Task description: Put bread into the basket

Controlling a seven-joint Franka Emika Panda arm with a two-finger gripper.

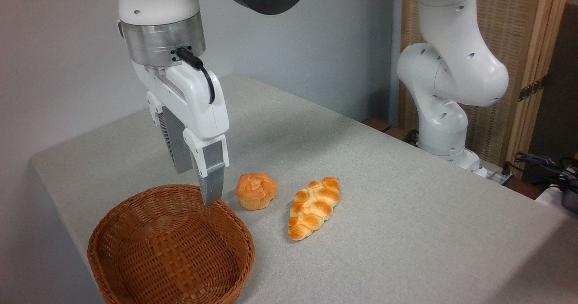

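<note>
Hand (198,184) hangs over the far rim of the basket (135,268), fingers fully open, holding nothing. Bread (256,190) sits on the counter (406,231) just right of the basket, not touching it; basket is empty. Braided loaf (314,207) lies close on the bread's right. Risks: descending off-centre over the bun could shove it into the loaf. The near finger could also clip the wicker rim on the way across and drag the basket.
</note>
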